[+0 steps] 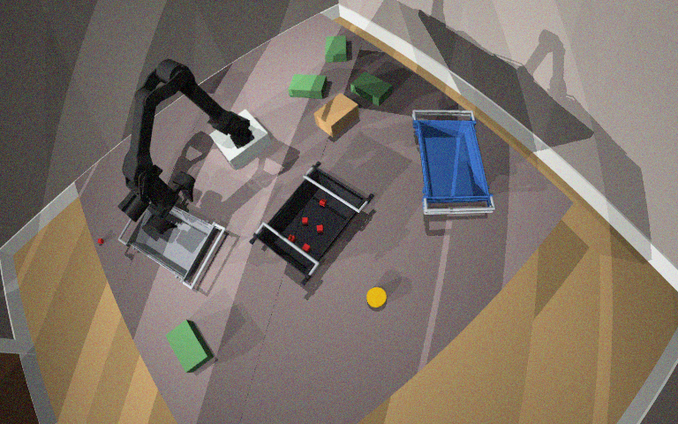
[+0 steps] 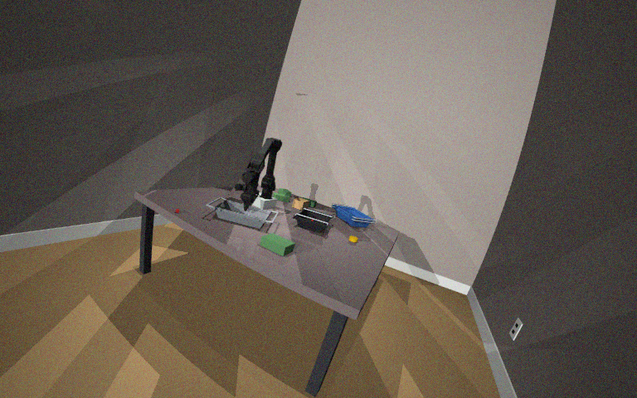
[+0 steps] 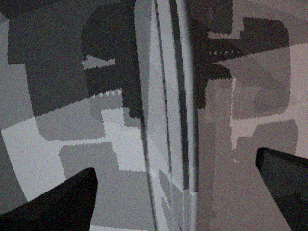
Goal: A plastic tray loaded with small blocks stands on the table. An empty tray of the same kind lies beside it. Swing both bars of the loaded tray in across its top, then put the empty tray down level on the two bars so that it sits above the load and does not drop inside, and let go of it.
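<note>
The loaded black tray stands mid-table with several small red blocks inside. Both its wire bars lie across its top, one near each end: one bar and the other bar. The empty grey tray stands to its left in the top view, its bars swung out past its ends. My gripper is open over a side wall of the grey tray. In the wrist view the wall runs between the spread fingers, touching neither. The arm hides part of this tray.
An empty blue tray stands at the right. A yellow disc, a green block, an orange block and more green blocks lie around. A loose red block lies beyond the grey tray.
</note>
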